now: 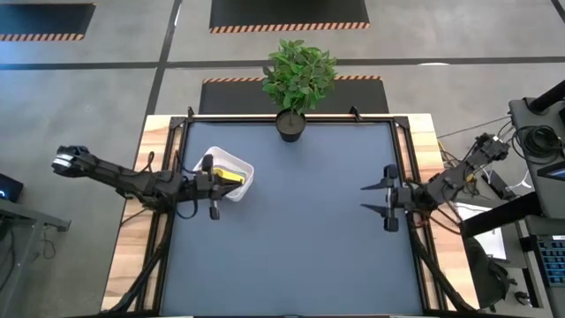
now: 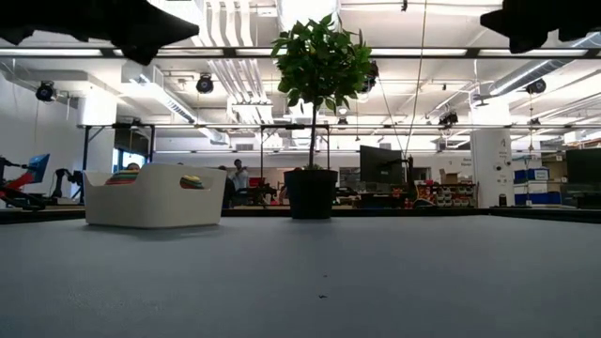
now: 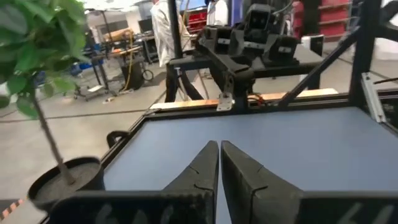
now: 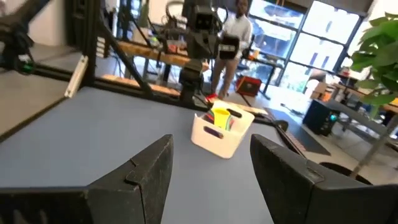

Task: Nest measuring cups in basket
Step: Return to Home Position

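The white basket [image 1: 240, 168] stands on the blue table's left half, on its flat bottom [image 2: 155, 222]. Measuring cups [image 4: 221, 118] lie inside it, a yellow one [image 1: 235, 177] uppermost, and coloured rims [image 2: 192, 181] peek over the wall. My left gripper [image 1: 231, 179] hangs shut and level over the basket's right side, pointing toward the table's right. Its fingers [image 3: 205, 165] hold nothing. My right gripper [image 1: 364, 198] stands open and level at the table's right side, pointing at the basket [image 4: 217, 138] from well off.
A black plant pot [image 1: 290, 125] with a leafy plant [image 2: 317, 56] stands at the middle of the far edge. Bare blue table [image 1: 300, 230] stretches between the two grippers. People and workshop gear show in the room behind.
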You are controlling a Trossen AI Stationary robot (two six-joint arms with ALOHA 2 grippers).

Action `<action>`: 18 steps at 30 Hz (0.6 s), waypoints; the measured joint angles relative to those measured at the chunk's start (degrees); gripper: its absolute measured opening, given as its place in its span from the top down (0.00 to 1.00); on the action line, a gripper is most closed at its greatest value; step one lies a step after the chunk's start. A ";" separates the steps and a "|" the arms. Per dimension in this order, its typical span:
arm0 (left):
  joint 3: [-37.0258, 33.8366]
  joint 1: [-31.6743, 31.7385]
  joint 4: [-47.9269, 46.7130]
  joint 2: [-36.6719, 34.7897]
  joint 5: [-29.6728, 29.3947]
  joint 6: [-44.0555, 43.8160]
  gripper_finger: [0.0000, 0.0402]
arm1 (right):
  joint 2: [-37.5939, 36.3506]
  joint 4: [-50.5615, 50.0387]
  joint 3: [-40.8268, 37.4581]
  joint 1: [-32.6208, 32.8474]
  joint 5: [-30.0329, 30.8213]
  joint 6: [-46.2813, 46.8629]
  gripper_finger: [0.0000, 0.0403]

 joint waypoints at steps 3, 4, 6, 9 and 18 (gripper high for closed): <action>-1.39 0.79 0.94 -0.69 -0.10 -0.70 1.00 | -3.70 -0.24 -1.22 -0.69 -1.84 -1.24 0.50; -1.98 0.95 1.61 -0.88 -0.10 -1.12 1.00 | -5.06 -0.43 -1.55 -0.70 -1.81 -1.62 0.50; -3.03 1.29 2.18 -1.32 -0.12 -1.97 1.00 | -7.85 -2.02 -1.79 -0.70 -1.79 -2.59 0.50; -4.08 1.57 2.37 -1.93 -0.16 -3.03 1.00 | -12.00 -4.99 -1.83 -0.70 -1.76 -3.38 0.50; -8.62 3.07 9.83 -2.01 -0.19 -3.51 1.00 | -18.66 -9.24 -2.11 -1.16 -1.08 -5.95 0.50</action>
